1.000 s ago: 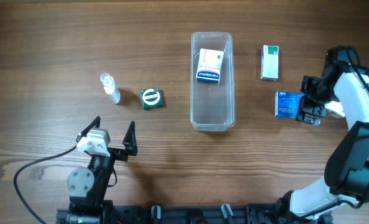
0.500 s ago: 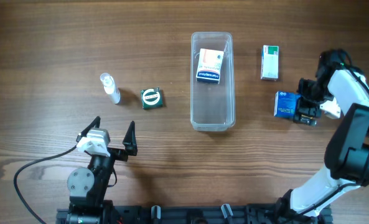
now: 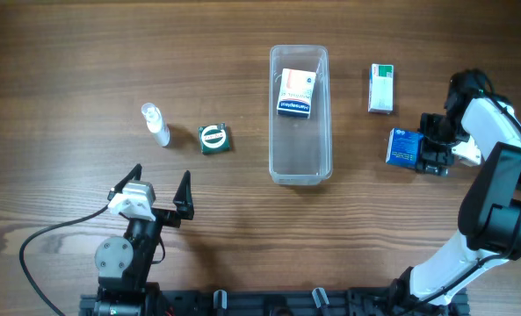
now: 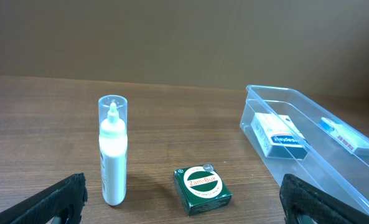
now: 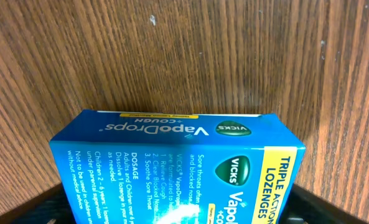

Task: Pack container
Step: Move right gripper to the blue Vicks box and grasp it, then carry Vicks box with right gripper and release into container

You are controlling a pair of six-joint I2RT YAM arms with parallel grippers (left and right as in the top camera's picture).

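Observation:
The container (image 3: pixel 300 171), a long clear tub, lies at the table's middle and holds a white, orange and blue box (image 3: pixel 297 92). It also shows at the right of the left wrist view (image 4: pixel 254 127). My right gripper (image 3: pixel 421 151) is to its right, with its jaws closing round the right end of a blue Vicks VapoDrops box (image 3: pixel 402 147). That box fills the gap between the fingers in the right wrist view (image 5: pixel 178 162). My left gripper (image 3: pixel 159 189) is open and empty near the front left.
A green and white box (image 3: pixel 381 88) lies right of the tub. A green Zam-Buk box (image 3: pixel 214 139) and a small clear bottle (image 3: pixel 155 124) lie left of the tub, both ahead of the left gripper (image 4: pixel 184 208).
My right gripper has moved down to the blue box. The left arm has not moved.

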